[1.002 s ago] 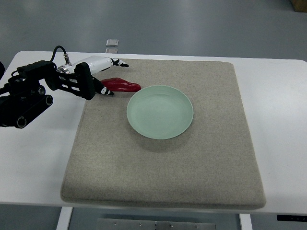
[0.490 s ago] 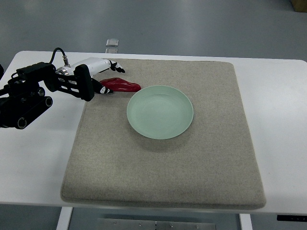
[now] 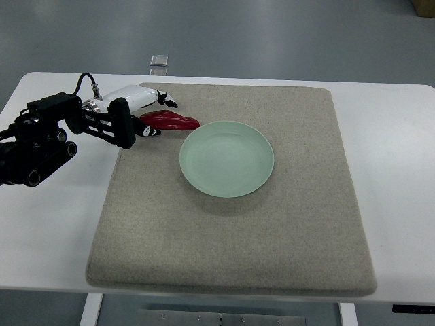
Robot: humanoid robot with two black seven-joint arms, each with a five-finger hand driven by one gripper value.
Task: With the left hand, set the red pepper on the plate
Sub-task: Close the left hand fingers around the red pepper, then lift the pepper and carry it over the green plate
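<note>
Since the earlier frame the left hand has moved slightly toward the front, its fingers loosely curled about the stem end of the red pepper, which lies on the mat, long axis pointing right toward the plate.

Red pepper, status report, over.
Left hand at the red pepper's stem end, grip unconfirmed. Pepper lies on the mat, left of the plate, which holds nothing. Path to plate clear.
</note>
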